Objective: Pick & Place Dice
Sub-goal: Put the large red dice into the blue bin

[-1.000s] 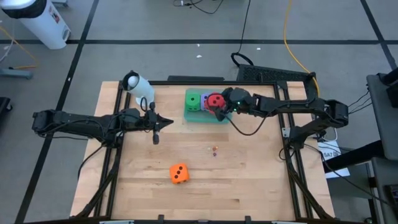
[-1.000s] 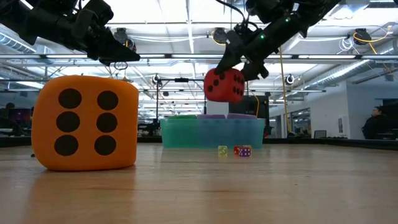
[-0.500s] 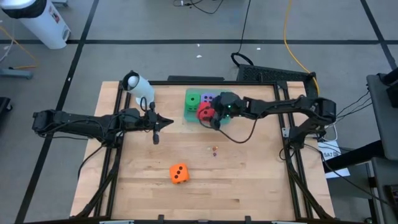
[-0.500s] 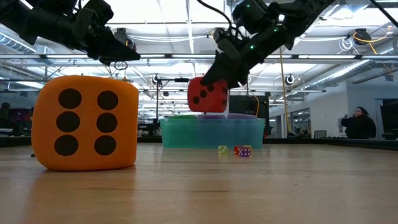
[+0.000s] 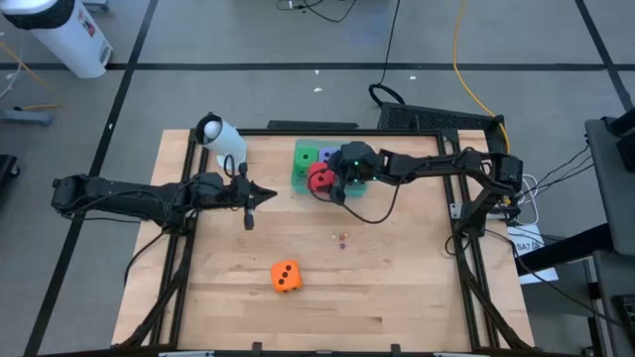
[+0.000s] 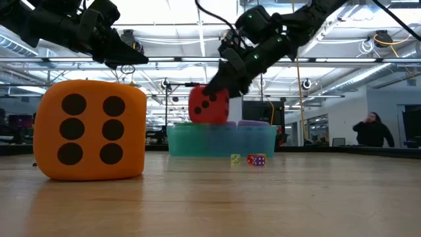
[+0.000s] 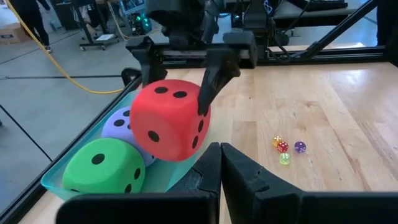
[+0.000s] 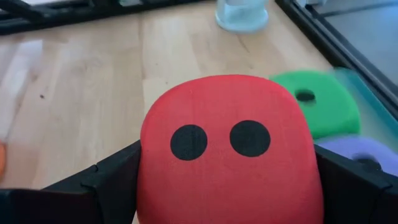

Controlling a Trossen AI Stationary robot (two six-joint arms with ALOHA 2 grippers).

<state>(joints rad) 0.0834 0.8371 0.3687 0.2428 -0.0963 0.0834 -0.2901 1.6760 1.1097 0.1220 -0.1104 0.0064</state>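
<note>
Right gripper [image 5: 332, 181] fingers clamped on red die [image 5: 321, 178], held above near edge of teal bin [image 6: 221, 140]. Green die [image 5: 306, 159] and purple die [image 7: 118, 124] inside bin. Orange die [image 5: 286, 277] on table, well apart. Left gripper [image 5: 266, 196] fingers together, idle beside bin.

Light wooden table [image 5: 397, 288], dark frame rails along its sides. Take the teal tray [image 5: 301, 183] as the mark: it sits flat on the wood at the far edge, a green die [image 5: 307, 156] and a purple die [image 5: 328, 156] lying inside it. Well out from the tray, toward the near edge, the orange die [image 5: 285, 277] rests alone on the boards. Between tray and orange die, nearer the tray, a cluster of tiny coloured dice [image 5: 343, 238] lies on the wood. Off to the tray's side, a pale cup [image 5: 220, 135] rests at the table's far corner.
</note>
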